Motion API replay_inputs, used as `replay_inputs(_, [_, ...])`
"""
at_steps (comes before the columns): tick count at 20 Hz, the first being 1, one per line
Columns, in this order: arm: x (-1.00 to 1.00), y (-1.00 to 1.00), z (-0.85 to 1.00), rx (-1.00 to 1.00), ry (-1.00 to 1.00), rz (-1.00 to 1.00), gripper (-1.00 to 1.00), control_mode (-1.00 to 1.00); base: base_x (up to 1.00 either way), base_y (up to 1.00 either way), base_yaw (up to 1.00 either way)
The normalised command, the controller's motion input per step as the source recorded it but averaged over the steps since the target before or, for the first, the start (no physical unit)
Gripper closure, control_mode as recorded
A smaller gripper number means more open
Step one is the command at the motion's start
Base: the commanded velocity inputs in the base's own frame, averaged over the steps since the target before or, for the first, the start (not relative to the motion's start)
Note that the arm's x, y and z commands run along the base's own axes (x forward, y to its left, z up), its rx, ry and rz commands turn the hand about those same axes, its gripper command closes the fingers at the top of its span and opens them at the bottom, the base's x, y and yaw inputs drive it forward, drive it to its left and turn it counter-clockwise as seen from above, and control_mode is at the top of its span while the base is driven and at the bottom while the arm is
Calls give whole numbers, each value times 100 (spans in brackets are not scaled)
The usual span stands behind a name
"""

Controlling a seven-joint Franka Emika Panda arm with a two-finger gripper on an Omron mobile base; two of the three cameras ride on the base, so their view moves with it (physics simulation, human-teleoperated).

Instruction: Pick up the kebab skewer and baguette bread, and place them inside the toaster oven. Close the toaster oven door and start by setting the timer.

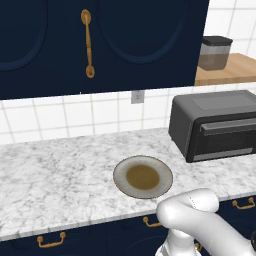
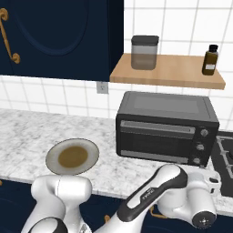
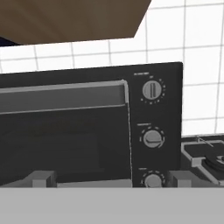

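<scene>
Door's shut on the toaster oven [image 2: 166,127], plate [image 2: 73,157] bare to its left on the counter, so by my read the timer step is on. The gripper [image 3: 109,179] faces the oven front, jaws spread wide, holding nothing. Three knobs stack down the oven's right side; the middle knob [image 3: 152,138] sits up and right of the fingertips [image 3: 42,178]. Best play: slide right, centre on the correct dial, close gently, then twist.

dark grey toaster oven [image 2: 166,127], brown-centred grey plate [image 1: 143,176], white-grey marbled counter [image 1: 55,180]
</scene>
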Motion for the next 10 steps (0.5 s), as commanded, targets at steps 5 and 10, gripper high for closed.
replay_inputs(5, [31,-1,0,6,-2,0,-100,-100,0,0,0])
replay_inputs(10, [16,-13,4,13,-1,0,-100,-100,0,0,0])
